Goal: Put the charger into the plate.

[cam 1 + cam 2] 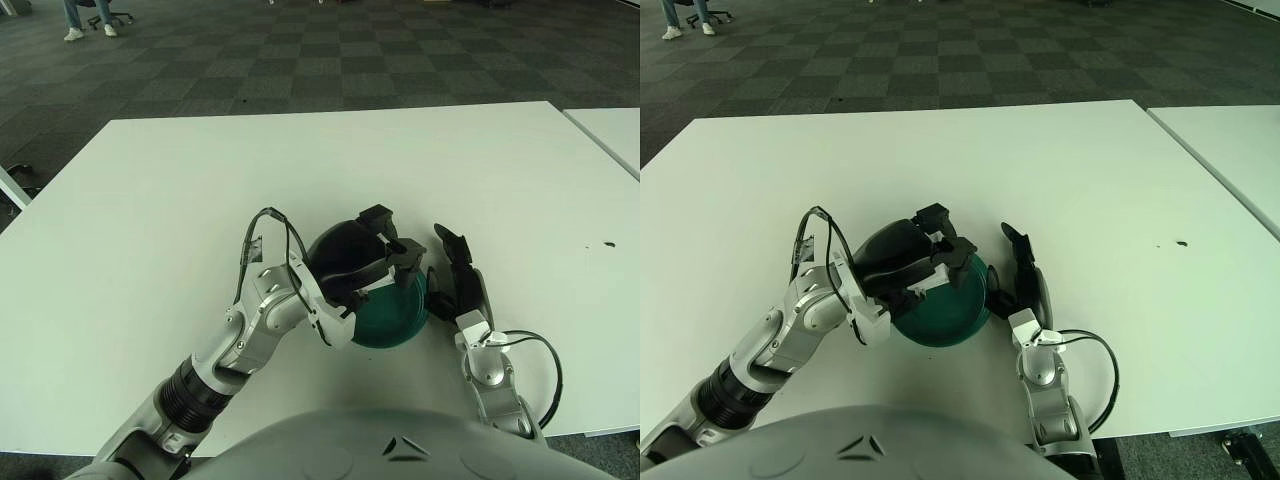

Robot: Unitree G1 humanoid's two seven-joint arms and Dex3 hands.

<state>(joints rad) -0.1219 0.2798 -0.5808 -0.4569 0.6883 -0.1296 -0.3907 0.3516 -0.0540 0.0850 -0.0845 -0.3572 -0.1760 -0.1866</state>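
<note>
The charger itself is only partly showing in both views; it is lying inside the curled fingers of the left hand (372, 262), and the dark palm and knuckles are covering the rest of it. That black three-fingered left hand is hanging over the left half of the round teal plate (400, 315), just below the middle of the frame, its fingers bent inward and downward toward the dish, and its silver forearm is running down to the lower left corner. The plate is sitting on the white rectangular table (150, 200), and only its right and lower portions are showing past the hand. The right hand (458, 285) is standing just beside the plate's right rim, its black fingers pointing upward and loosely spread, holding nothing. A black cable (545, 365) is looping from its wrist at the lower right. A small dark speck (607, 243) is lying on the table near the right edge. Beyond the table, grey checkered carpet (330, 50) is filling the upper part of the frame, and a second white tabletop (1230, 150) is standing apart at the right. The left eye view is catching a person's legs and a chair base (85, 15) at the upper left, more fully than the right eye view, which is showing more of the neighbouring table.
</note>
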